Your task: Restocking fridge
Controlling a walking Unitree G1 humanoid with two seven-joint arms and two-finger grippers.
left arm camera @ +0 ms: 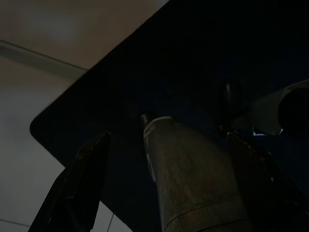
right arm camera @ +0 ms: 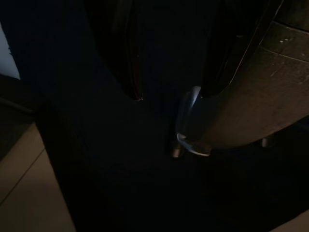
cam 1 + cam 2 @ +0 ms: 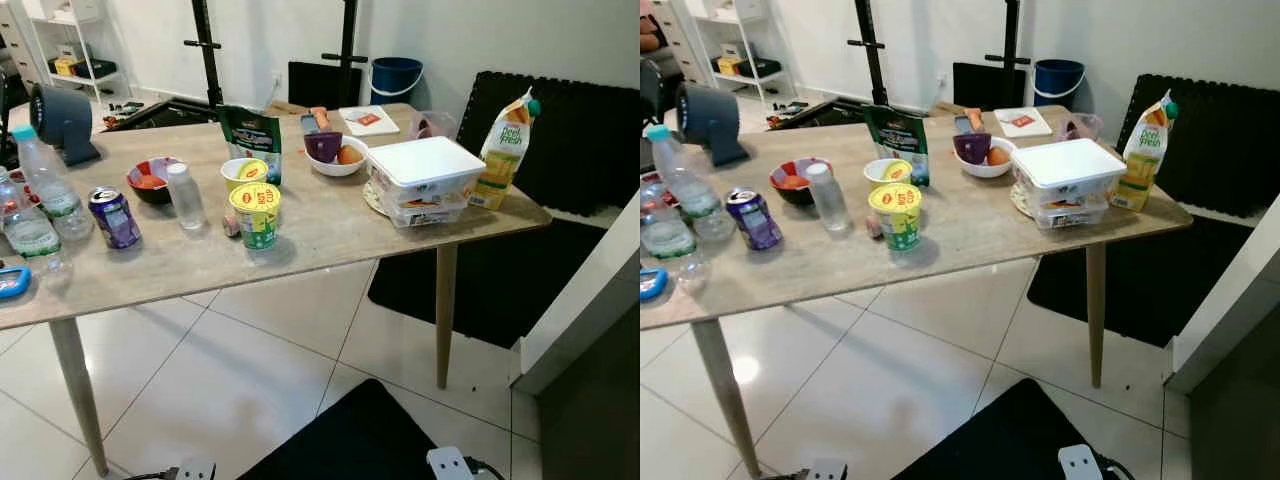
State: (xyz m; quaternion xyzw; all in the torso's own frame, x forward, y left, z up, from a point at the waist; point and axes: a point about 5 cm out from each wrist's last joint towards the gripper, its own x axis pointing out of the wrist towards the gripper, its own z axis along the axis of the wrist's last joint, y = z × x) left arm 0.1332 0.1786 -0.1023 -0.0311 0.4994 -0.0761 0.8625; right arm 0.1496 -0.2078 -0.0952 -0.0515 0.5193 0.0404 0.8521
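Observation:
A wooden table (image 3: 330,238) stands ahead of me with groceries on it. At its right end are a juice carton (image 3: 503,150) and stacked white lidded containers (image 3: 425,180). In the middle stand a yellow-lidded cup (image 3: 256,213), a second cup (image 3: 245,172), a green pouch (image 3: 250,135) and a white bowl (image 3: 338,160) holding an orange. On the left are a red bowl (image 3: 152,180), a small clear bottle (image 3: 185,196), a purple can (image 3: 114,217) and water bottles (image 3: 45,185). Both arms hang idle: my left gripper (image 1: 169,188) is open over a black mat, and my right gripper (image 2: 178,48) is in deep shade.
A black mat (image 3: 350,440) lies at my feet and another (image 3: 500,280) under the table's right end. A white panel edge (image 3: 590,300) stands close on the right. A grey fan (image 3: 65,120) sits on the table's far left corner; a blue bucket (image 3: 395,75) is behind.

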